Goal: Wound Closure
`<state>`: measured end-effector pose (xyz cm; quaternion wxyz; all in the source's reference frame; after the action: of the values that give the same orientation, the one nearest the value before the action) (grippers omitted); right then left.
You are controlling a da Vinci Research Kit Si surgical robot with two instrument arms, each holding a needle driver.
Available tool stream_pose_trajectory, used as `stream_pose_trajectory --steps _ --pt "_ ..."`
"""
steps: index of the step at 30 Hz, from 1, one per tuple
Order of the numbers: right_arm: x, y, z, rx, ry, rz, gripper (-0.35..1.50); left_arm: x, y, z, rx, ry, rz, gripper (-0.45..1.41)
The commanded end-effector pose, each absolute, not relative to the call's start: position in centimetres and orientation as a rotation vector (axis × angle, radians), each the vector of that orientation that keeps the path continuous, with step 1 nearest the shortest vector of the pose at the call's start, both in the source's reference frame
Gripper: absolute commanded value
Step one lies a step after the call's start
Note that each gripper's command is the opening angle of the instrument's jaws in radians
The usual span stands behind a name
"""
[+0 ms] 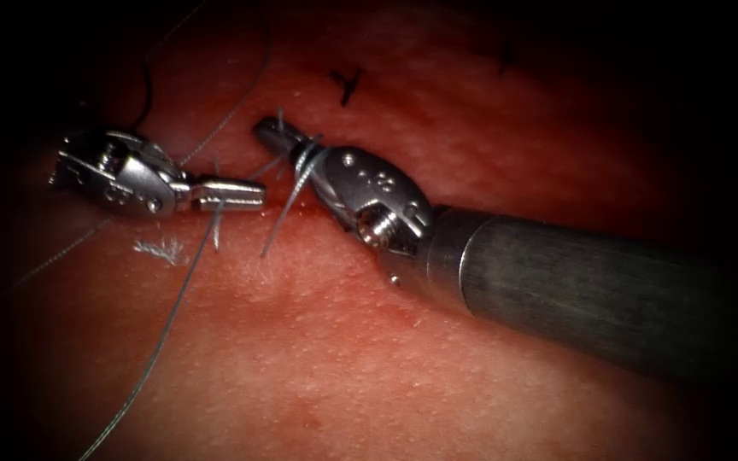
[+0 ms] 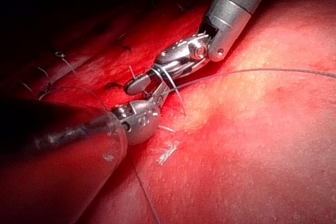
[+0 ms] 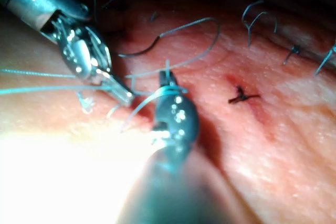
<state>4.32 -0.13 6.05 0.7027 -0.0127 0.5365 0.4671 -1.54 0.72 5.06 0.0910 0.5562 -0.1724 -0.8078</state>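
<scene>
My right tool (image 1: pixel 277 134) has thread (image 1: pixel 296 189) wrapped round its closed jaws, over the cut in the tissue (image 1: pixel 437 358); my left tool (image 1: pixel 245 195) is clamped shut, thread crossing its tip. Right wrist view shows the curved needle (image 3: pixel 176 34) lying loose on the tissue beyond both tools, plus a finished knot (image 3: pixel 240 95); endoscope view shows a frayed thread end (image 1: pixel 159 249) left of the cut.
</scene>
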Motion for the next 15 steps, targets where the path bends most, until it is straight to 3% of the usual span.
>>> stream_pose_trajectory --steps 1,15 --pt "4.43 -0.1 6.0 -0.042 1.195 1.024 -0.35 -1.57 0.8 5.1 1.652 -0.520 -2.419 -0.45" --pt "4.53 -0.6 5.8 -0.180 1.188 0.924 -0.35 -1.22 1.8 5.1 1.531 -0.534 -2.653 -0.45"
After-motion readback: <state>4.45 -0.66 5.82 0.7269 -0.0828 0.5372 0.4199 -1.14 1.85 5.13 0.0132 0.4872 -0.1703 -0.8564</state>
